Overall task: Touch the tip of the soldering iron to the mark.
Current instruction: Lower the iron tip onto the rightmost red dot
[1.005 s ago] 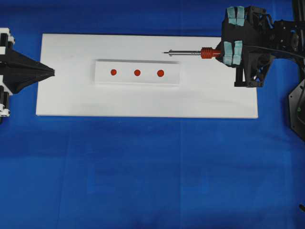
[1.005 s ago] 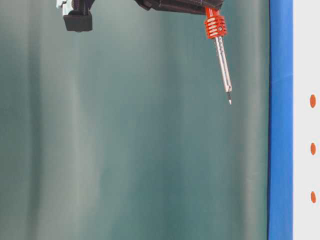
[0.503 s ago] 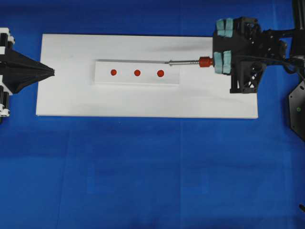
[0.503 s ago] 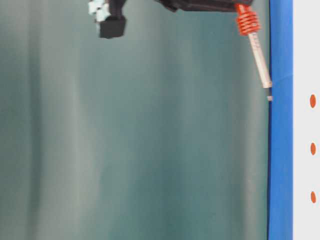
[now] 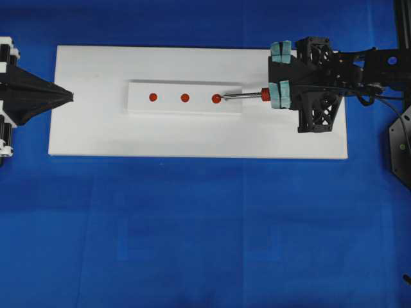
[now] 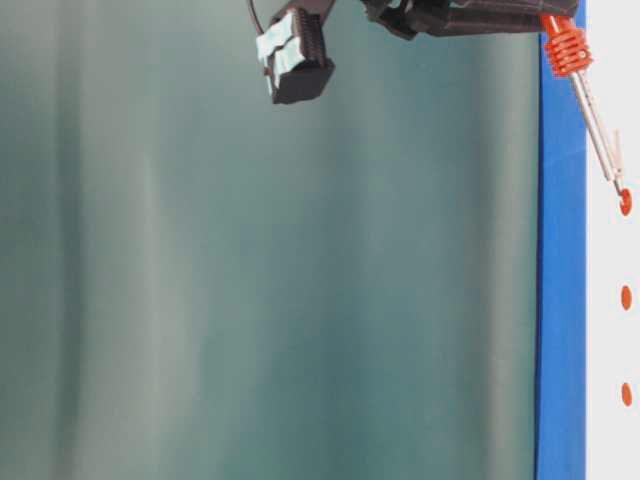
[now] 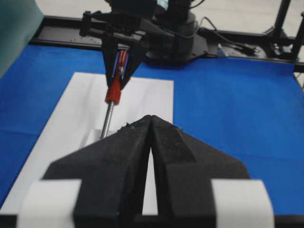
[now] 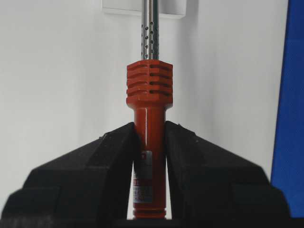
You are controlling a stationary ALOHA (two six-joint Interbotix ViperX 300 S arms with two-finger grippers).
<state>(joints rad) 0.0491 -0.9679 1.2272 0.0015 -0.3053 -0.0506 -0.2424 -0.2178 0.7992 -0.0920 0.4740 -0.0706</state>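
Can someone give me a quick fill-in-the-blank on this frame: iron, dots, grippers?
1. The red-handled soldering iron is clamped in the ____ gripper.
2. The white rectangular strip carries ____ round red dots.
3. Seen from overhead, the iron's tip sits at the dot nearest the right gripper, not at the ____ red dot.
4. The left gripper is shut and holds ____.

Missing: right; three; centre; nothing

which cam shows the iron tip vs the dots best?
Overhead: the soldering iron tip sits at the rightmost dot. Table-level shows the tip meeting one dot from the side. Left wrist shows only handle and part of the shaft; right wrist crops the tip out.
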